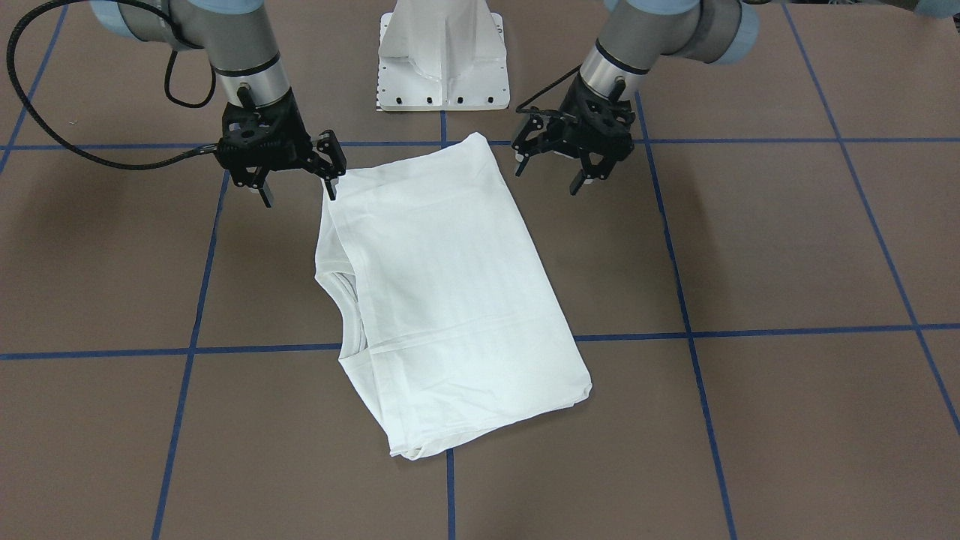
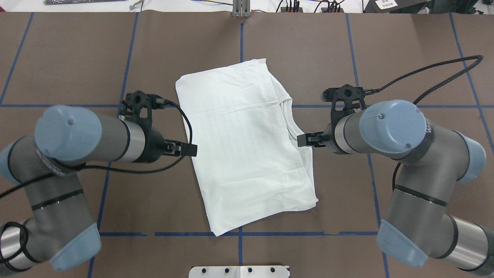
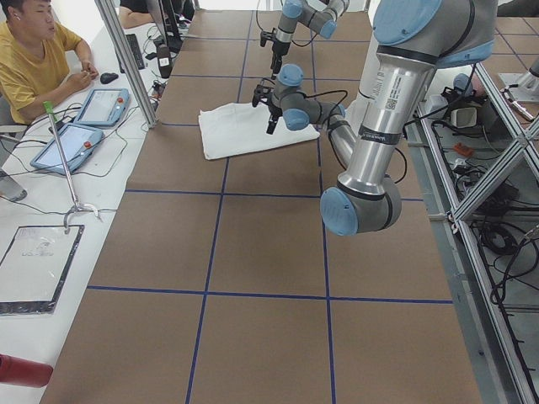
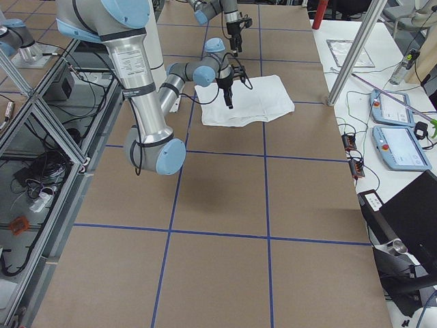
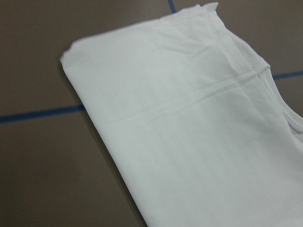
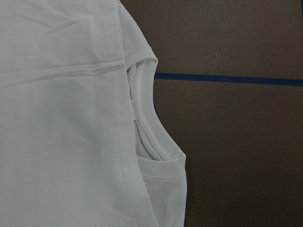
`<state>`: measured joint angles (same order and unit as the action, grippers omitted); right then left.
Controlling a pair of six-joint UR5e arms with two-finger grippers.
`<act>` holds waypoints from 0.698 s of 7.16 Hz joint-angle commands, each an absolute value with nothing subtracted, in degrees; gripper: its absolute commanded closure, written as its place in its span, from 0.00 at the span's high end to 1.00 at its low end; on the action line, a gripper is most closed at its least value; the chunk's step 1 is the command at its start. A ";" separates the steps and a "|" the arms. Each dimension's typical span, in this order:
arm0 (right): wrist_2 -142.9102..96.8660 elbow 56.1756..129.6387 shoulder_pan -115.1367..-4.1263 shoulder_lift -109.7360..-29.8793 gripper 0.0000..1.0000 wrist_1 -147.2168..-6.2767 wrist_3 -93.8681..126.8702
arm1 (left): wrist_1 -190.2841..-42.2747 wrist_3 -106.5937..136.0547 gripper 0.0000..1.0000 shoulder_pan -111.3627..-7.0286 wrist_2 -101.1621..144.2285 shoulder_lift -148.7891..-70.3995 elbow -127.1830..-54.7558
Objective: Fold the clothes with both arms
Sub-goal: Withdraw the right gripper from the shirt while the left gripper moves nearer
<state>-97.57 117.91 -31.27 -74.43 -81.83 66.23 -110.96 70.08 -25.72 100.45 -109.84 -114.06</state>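
Observation:
The white T-shirt lies folded into a slanted rectangle on the brown table, its ribbed neck showing at one long edge. It also shows in the overhead view and in both wrist views. No black text shows. My left gripper is open and empty, just off the shirt's near corner on my left. My right gripper is open, hovering above the shirt's edge on my right. It holds nothing.
The white pedestal base stands at the table's robot side. Blue tape lines cross the table. An operator, teach pendants and a metal post are along the far side.

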 commanded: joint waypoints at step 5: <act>-100.28 116.99 -33.84 -81.30 1.00 -72.16 66.27 | -104.77 88.51 0.64 -8.09 89.91 -113.80 -108.82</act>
<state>-100.25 117.31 -33.85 -81.32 -72.22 66.31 -105.00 87.99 -8.49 90.48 -111.78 -110.85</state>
